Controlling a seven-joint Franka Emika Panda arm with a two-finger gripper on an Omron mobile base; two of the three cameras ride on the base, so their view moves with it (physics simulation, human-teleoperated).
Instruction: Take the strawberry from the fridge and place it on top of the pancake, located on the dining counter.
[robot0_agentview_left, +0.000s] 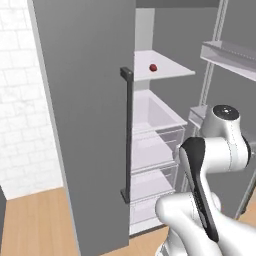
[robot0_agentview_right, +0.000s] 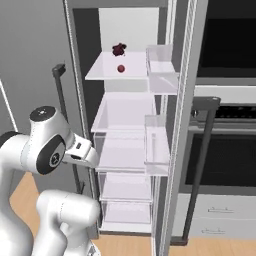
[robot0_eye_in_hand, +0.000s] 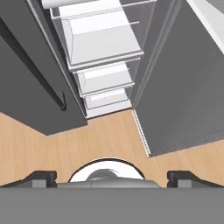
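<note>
We are at the reaching step, gripper spread wide, empty and aimed low at the floor before the open fridge, so we judge we must next lift toward the strawberry on the upper shelf, near the darker fruit.

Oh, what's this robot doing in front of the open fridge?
A white robot arm is parked in front of the fridge, whose right door is swung open while the left one is closed. A small red strawberry sits on the upper white shelf, with a darker red item behind it. Nothing has been picked up yet: the arm is folded low, and its claw is open and empty, pointing down at the wood floor by the lower drawers.
</note>
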